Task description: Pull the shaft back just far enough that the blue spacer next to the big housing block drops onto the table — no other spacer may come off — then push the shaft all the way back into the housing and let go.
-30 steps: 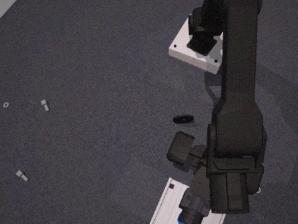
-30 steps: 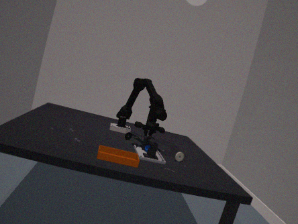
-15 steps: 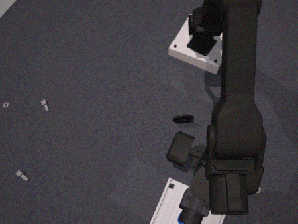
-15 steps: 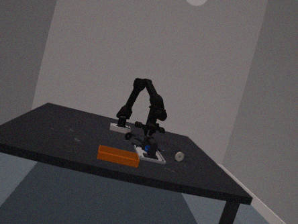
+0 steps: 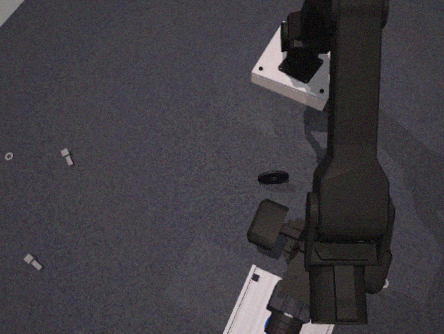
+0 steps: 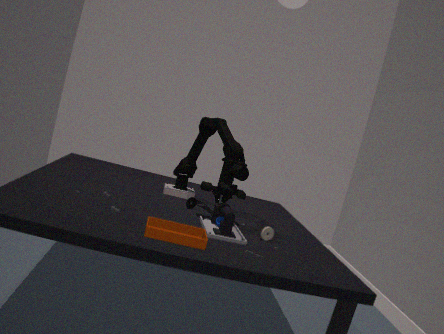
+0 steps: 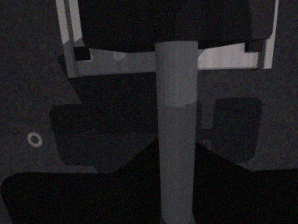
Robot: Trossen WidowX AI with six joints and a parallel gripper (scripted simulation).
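Note:
My gripper (image 5: 295, 244) (image 6: 218, 200) (image 7: 171, 144) is shut on the grey shaft (image 7: 177, 90), with a black finger on each side. The shaft runs from the fingers into a wide dark block (image 7: 175, 22) at the top of the wrist view. The dark housing block (image 6: 227, 224) stands on a white tray (image 5: 242, 305) (image 6: 242, 238) (image 7: 75, 30). The blue spacer (image 5: 267, 322) (image 6: 219, 220) shows as a small patch beside the dark parts over the tray. Whether it is on the shaft or down is too small to tell. The wrist view shows no spacers.
An orange bin (image 6: 175, 234) stands to the left of the tray. A black disc (image 5: 273, 177) (image 6: 191, 203) is near the gripper. A pale disc (image 6: 267, 233) stands to the right. Small grey pieces (image 5: 67, 156) (image 5: 33, 262) and a ring (image 5: 8, 156) lie at the left in the top view.

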